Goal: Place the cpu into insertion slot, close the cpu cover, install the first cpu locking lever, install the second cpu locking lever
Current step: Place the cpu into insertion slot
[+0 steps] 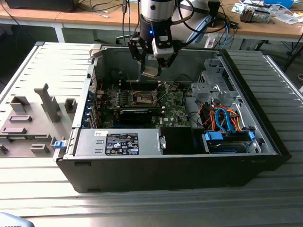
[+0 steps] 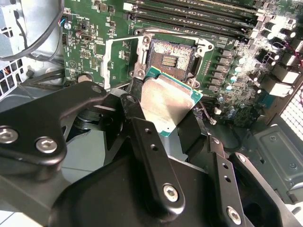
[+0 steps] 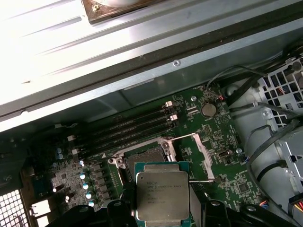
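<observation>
My gripper [image 1: 152, 71] is inside the open computer case [image 1: 165, 175], up above the green motherboard [image 1: 176, 111]. My fingers [image 2: 142, 137] are pinched in on the cpu [image 2: 168, 101], one on each of two opposite edges, nothing else in them. The cpu has its metal top up, is a bit tilted in the second wrist view, and is off the board, not seated. The insertion slot [image 2: 170, 54] sits bare just past the chip's far edge in both wrist views, dark centre showing. The cpu cover [image 3: 202, 152] is swung open to one side of the slot, its window over green board. The case rests on a ribbed metal table [image 1: 142, 208].
</observation>
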{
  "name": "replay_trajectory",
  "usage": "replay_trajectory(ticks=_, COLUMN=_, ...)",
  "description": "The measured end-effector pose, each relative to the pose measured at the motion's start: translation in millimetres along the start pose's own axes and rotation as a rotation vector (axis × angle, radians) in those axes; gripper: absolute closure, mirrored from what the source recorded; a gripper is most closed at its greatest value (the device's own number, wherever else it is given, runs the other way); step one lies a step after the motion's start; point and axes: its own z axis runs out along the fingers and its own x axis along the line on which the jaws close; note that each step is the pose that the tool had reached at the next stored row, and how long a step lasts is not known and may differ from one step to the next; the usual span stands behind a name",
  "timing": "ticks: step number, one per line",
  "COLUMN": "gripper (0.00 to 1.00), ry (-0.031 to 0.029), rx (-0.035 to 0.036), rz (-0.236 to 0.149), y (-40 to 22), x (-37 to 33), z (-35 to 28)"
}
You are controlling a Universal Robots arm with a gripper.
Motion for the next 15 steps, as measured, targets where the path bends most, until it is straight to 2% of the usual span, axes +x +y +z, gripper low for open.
replay_trajectory(ticks=15, gripper=0.45, ry=-0.0015, rx=-0.0004, rz=0.018, y=0.0, x=0.0, z=0.0)
